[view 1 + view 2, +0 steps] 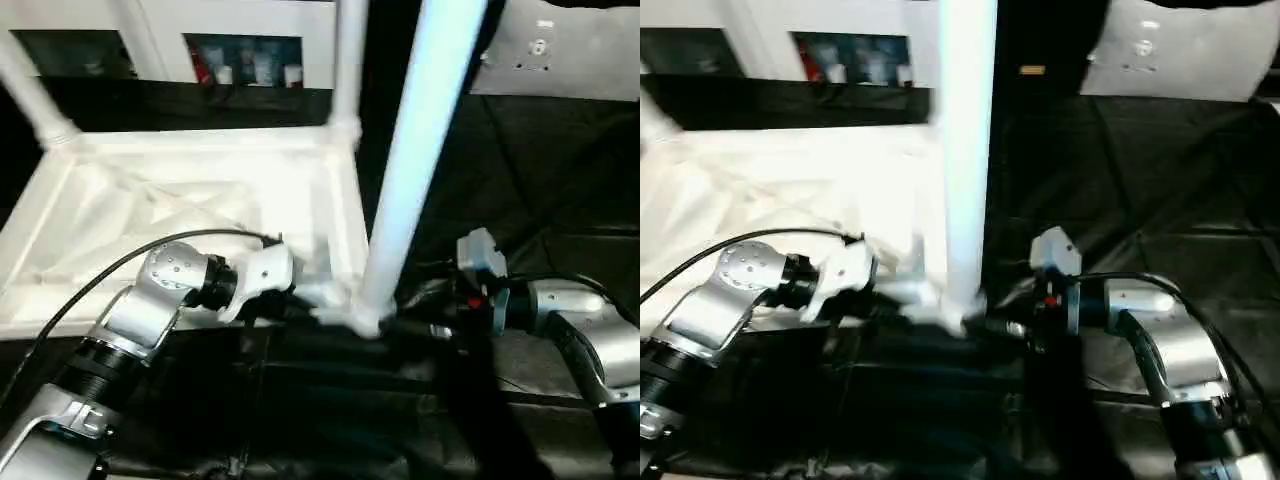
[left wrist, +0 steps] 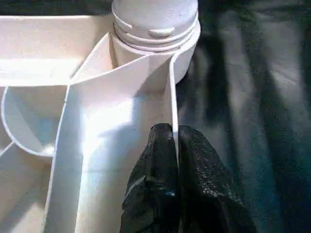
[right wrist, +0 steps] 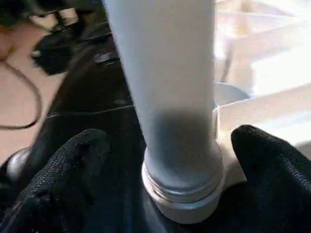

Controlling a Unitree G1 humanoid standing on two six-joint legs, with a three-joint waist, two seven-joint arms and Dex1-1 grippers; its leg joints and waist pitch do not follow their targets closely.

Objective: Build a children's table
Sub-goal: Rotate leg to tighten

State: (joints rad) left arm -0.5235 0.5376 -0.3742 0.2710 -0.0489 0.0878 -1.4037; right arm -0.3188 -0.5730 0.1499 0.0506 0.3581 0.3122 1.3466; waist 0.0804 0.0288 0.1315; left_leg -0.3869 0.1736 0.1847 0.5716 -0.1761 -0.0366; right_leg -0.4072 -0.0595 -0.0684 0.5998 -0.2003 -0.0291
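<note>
Three legs are seen standing up from the inverted white table top [image 1: 190,215], which lies ribbed side up on a black cloth [image 1: 540,180] covering the work surface, left of centre in the head views. A white cabinet [image 1: 240,40] with glass doors is seen along the upper edge, and a white pillow-like pad [image 1: 560,50] at upper right. The left arm is reached in from lower left, wrist bent toward the near right corner; the left gripper [image 2: 174,145] is closed on the thin upright side wall of the table top, one black finger on each face of it. The right arm is brought in from lower right, forearm roughly level; the right gripper [image 3: 167,145] is spread wide, its textured black fingers [image 3: 73,160] set either side of the near leg [image 1: 415,150] without visibly touching it. That leg is a smooth tapered tube, upright with a slight lean, its ringed base seated at the round corner socket [image 2: 155,36]. The plastic is glossy, with cross-braced ribs.
</note>
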